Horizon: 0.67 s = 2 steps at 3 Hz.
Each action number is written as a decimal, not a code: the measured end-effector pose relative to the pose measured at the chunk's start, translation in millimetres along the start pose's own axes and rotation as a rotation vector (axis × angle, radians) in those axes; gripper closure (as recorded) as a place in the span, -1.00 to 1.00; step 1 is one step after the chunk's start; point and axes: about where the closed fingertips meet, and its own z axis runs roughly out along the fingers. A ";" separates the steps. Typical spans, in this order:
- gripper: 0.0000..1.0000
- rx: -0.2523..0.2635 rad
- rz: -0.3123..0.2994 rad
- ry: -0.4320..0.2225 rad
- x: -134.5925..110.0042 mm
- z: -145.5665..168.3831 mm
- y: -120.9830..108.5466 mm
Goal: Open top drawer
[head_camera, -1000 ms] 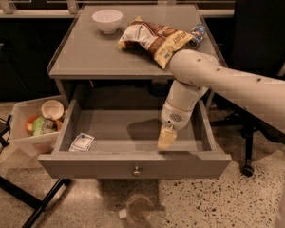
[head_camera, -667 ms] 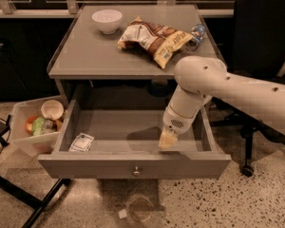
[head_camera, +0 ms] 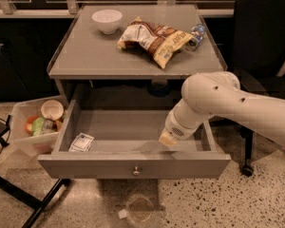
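Your top drawer [head_camera: 85, 166] stands pulled well out from under the tabletop [head_camera: 85, 56], so the task looks all but done; little seems left beyond lifting the arm clear. The end effector [head_camera: 168, 138] hangs inside the drawer's right half, low over its floor and apart from the knob [head_camera: 136, 171]. You cannot tell whether it is released or clenched, as the wrist covers most of it. Whatever sits below the open front is hidden.

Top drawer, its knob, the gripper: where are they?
top drawer [head_camera: 85, 166]: camera view, grey front panel.
knob [head_camera: 136, 171]: camera view, round head.
gripper [head_camera: 167, 138]: camera view, its tip, over the drawer's right side.
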 end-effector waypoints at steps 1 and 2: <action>1.00 0.048 0.036 -0.031 2.3 12.8 -7.1; 0.65 0.034 0.041 -0.019 4.2 28.0 -10.8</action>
